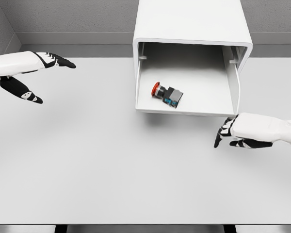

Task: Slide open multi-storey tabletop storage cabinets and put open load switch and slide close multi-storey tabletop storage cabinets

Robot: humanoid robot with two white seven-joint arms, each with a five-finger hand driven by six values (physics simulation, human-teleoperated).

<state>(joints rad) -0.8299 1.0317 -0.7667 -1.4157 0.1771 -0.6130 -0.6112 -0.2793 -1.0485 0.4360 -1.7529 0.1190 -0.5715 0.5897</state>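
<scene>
White is nearly everything here: a white table (111,165) spans the head view, and on its far side stands one white tabletop storage cabinet (191,22) with rounded corners, its single visible drawer (184,110) pulled out toward the camera so that the tray floor shows. Inside the drawer lies one load switch (168,94), a small part with a red round button at its left end, a black middle and a grey body with a touch of blue-green at its right end; it rests tilted on the tray floor, left of the drawer's middle and near the front lip, touching no hand. Two hands are in view. One, the left hand (31,73), comes in from the left edge and hovers over the far left of the table, well apart from the cabinet; its black-tipped fingers (63,62) are stretched out and spread, the thumb pointing down and away from the rest, and they hold nothing. The other, the right hand (245,131), comes in from the right edge and sits just below the drawer's front right corner, very near it, though contact cannot be judged; its fingers (223,133) are loosely extended, bent downward at the tips, gripping nothing. Behind the table runs a grey wall (68,17).
</scene>
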